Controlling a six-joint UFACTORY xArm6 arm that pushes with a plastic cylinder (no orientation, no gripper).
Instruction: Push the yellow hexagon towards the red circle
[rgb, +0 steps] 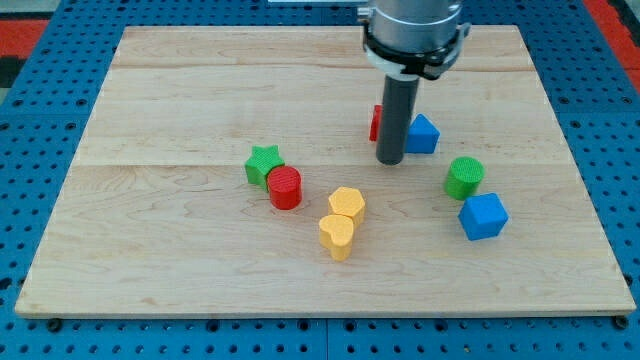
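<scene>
Tool's end, my tip (389, 162), a rod clamping nothing, stands beside blue block (423, 133), apart from yellow hexagon (346, 203).

Silver-grey metal wrist housing, round and glossy, ringed by a black band, a white collar beneath it, a straight dark cylindrical rod below, matte and smooth, my tip (389, 162) flat-ended, no cables or markings showing
</scene>
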